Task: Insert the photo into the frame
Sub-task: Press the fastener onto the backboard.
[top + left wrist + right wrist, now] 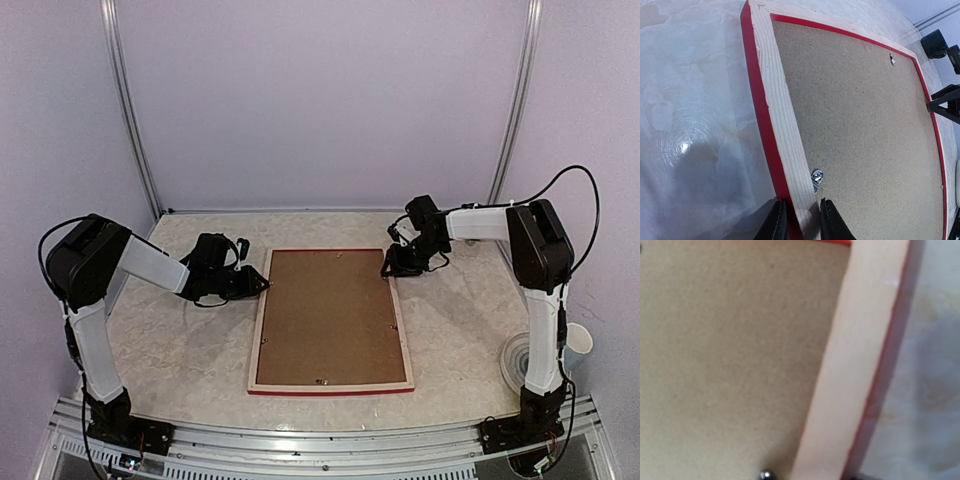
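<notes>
Clearly face-down, the red-edged frame (772, 100) shows pale wood; left gripper (801, 222) pinches its rail, right gripper (388, 268) unclear.

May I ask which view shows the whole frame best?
Top external: the frame lies back up with all four edges visible. Left wrist crops it at the near end; right wrist shows only one blurred rail.
</notes>
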Robot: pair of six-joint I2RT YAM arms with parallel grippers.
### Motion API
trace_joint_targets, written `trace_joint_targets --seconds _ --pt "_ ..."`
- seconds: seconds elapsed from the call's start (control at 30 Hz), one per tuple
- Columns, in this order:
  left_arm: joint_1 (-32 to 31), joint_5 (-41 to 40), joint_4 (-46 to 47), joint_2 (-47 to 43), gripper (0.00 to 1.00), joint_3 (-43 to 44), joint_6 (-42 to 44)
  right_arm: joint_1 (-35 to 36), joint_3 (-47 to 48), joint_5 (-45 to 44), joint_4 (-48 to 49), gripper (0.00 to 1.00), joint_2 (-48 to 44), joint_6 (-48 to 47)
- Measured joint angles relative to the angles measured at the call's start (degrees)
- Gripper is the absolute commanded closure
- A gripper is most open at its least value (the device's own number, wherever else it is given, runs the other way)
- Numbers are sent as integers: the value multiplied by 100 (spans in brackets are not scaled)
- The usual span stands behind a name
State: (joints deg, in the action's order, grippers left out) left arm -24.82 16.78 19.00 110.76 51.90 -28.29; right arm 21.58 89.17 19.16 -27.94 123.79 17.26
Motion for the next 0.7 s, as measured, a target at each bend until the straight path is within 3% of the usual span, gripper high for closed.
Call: trace_joint_targets --seconds 0.23,0.7 --pt "0 4 0 0 79 0 0 11 -9 -26 -2 54 0 -4" --pt "4 17 4 7 79 0 0 96 15 -280 -48 58 0 -94"
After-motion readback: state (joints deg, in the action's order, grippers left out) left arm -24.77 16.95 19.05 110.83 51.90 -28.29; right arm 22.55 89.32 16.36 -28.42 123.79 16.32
